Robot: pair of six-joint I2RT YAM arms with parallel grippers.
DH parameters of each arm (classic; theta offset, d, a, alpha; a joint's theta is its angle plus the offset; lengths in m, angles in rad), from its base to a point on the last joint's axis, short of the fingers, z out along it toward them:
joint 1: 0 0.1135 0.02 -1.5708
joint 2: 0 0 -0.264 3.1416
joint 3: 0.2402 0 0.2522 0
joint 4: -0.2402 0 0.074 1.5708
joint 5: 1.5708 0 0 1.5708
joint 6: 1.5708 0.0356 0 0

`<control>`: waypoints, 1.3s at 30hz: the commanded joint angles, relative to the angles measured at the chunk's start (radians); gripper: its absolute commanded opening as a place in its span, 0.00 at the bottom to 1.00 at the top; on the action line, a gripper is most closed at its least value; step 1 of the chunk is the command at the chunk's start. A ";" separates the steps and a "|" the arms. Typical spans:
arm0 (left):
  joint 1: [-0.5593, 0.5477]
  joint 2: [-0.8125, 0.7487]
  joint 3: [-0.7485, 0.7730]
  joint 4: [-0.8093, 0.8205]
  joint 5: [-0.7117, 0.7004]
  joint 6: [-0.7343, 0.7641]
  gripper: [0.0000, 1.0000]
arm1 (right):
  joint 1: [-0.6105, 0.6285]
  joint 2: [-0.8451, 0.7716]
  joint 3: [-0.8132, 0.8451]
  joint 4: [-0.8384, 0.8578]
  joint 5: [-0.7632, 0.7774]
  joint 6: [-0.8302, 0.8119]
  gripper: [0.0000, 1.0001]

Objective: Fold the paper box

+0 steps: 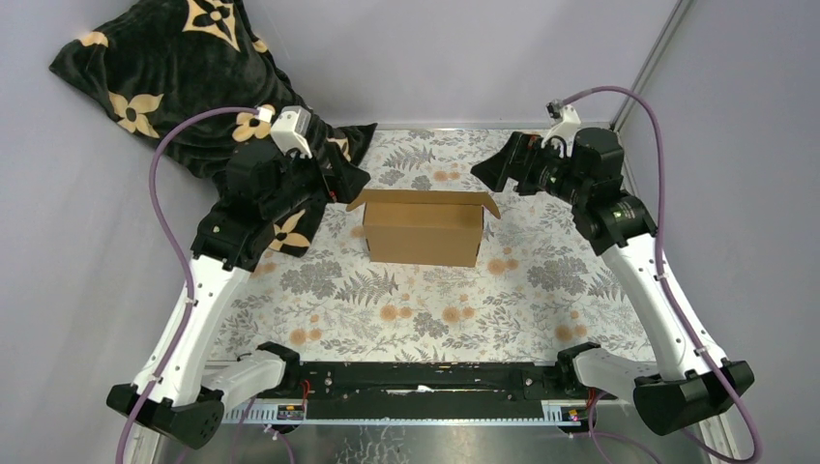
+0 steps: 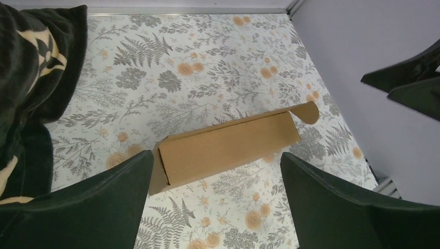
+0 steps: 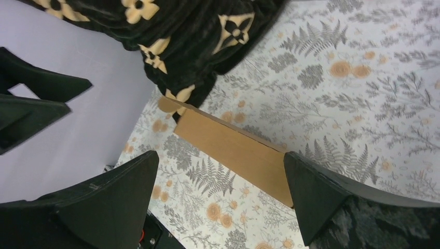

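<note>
Paper box (image 1: 424, 228) stands upright mid-table on floral cloth (image 1: 387, 300), top open, end flaps splayed outward. Left and right grippers well above the box, not yet close to the flaps. Both have fingers spread wide and hold nothing.

Risks:
- Light box unanchored; one-sided push likely slides or topples it.
- Flap pressed off its crease may buckle.
- Black blanket (image 1: 164, 77) lies close to left arm; snag possible.
</note>
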 commanded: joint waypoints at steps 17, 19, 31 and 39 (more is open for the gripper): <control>0.002 -0.110 -0.088 0.007 -0.004 0.014 0.99 | 0.005 -0.191 -0.109 -0.193 0.190 -0.303 0.82; -0.007 -0.105 -0.128 0.029 -0.052 0.038 0.96 | 0.005 -0.184 -0.131 -0.185 0.217 -0.320 0.78; -0.018 -0.105 -0.350 0.337 -0.167 0.241 0.97 | 0.037 -0.109 -0.205 0.005 0.222 -0.388 0.57; -0.018 -0.030 -0.318 0.343 -0.115 0.326 0.97 | 0.098 -0.021 -0.186 0.021 0.253 -0.442 0.49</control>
